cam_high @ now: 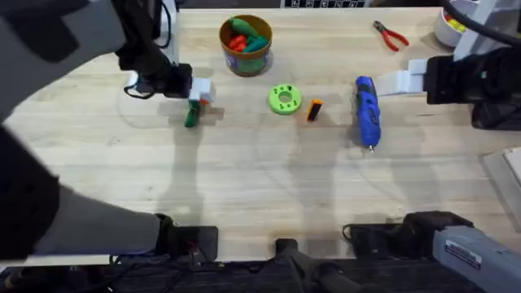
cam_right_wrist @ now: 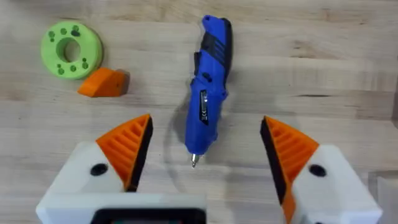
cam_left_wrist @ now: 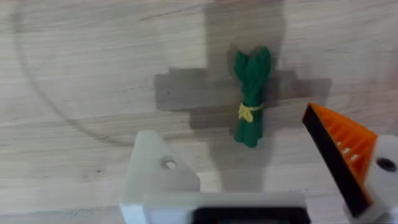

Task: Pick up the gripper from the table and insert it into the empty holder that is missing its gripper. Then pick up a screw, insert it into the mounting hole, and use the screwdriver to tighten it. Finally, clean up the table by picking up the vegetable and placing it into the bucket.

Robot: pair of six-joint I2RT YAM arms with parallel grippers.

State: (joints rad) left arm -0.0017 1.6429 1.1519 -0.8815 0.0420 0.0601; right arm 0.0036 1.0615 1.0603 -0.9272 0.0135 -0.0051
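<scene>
The dark-green vegetable [cam_high: 191,118] lies on the table just below my left gripper [cam_high: 199,92]. In the left wrist view it [cam_left_wrist: 252,96] lies between and beyond the open fingers of the left gripper [cam_left_wrist: 230,124]. One finger there is a bare white holder [cam_left_wrist: 155,171] with a mounting hole; the other carries an orange ribbed pad. The loose orange gripper [cam_high: 314,110] [cam_right_wrist: 104,83] lies beside the green disc [cam_high: 284,99]. My right gripper [cam_high: 391,83] [cam_right_wrist: 205,121] hovers open over the blue screwdriver [cam_high: 366,110] [cam_right_wrist: 208,93], both orange pads in place. The brown bucket [cam_high: 246,59] holds toy vegetables.
Red-handled pliers [cam_high: 391,35] lie at the back right, and a white bowl [cam_high: 448,28] stands in the far right corner. Bare wood stretches across the front half of the table [cam_high: 260,187].
</scene>
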